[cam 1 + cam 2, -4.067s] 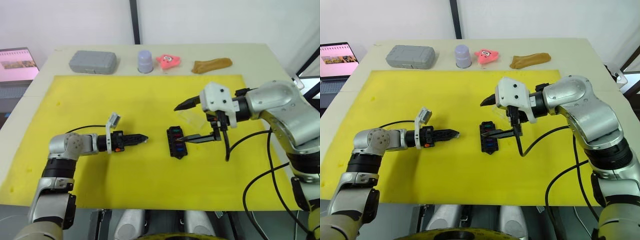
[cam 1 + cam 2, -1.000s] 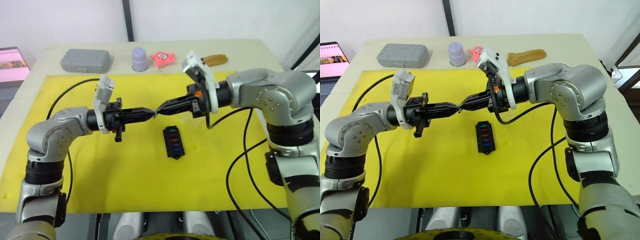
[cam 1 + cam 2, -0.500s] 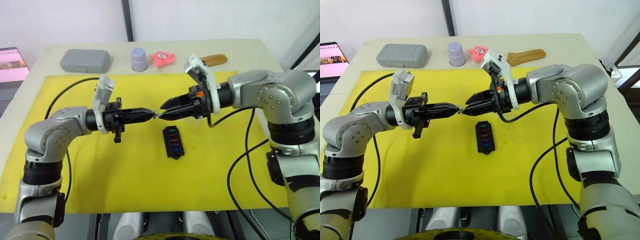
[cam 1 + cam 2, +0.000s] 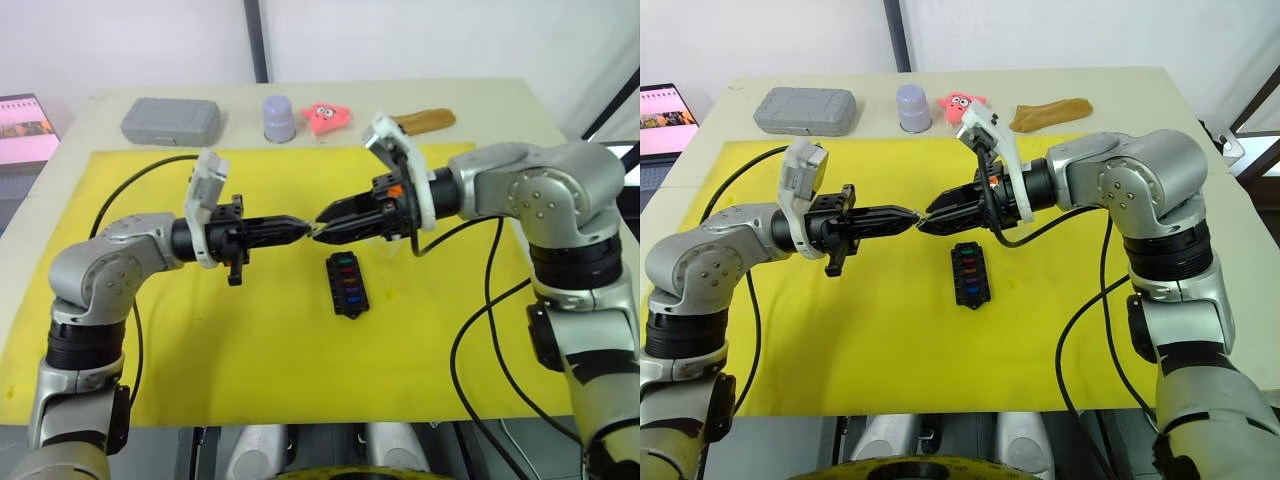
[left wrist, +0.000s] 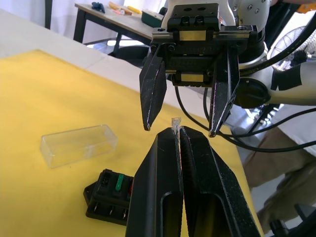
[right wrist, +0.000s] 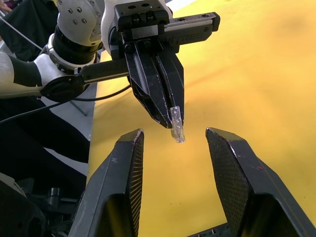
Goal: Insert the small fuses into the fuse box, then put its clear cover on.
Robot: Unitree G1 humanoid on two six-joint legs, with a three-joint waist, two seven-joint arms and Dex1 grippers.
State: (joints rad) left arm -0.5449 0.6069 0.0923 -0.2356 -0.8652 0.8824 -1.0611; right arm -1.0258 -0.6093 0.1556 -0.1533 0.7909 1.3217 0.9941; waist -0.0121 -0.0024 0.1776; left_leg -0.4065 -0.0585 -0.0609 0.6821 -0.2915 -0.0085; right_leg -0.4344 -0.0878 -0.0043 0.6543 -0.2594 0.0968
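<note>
My left gripper (image 4: pixel 298 228) is shut on a tiny clear-grey fuse (image 5: pixel 175 123), which pokes out past its tips above the yellow mat. Facing it tip to tip, my right gripper (image 4: pixel 927 221) is open, and its fingers (image 5: pixel 150 94) stand either side of the fuse without touching it. The black fuse box (image 4: pixel 347 285) lies on the mat just below them, with several coloured fuses in its slots. The clear cover (image 5: pixel 79 144) lies on the mat beside the fuse box.
Along the table's far edge stand a grey case (image 4: pixel 170 121), a lilac cup (image 4: pixel 279 118), a pink toy (image 4: pixel 327 116) and a brown object (image 4: pixel 425 120). A laptop (image 4: pixel 22 125) sits at the far left. Black cables hang from both arms.
My left gripper has risen from the mat to meet the right one in the air. Over the last half second the right gripper edged back toward the left one and now straddles the fuse; the left arm stayed still.
</note>
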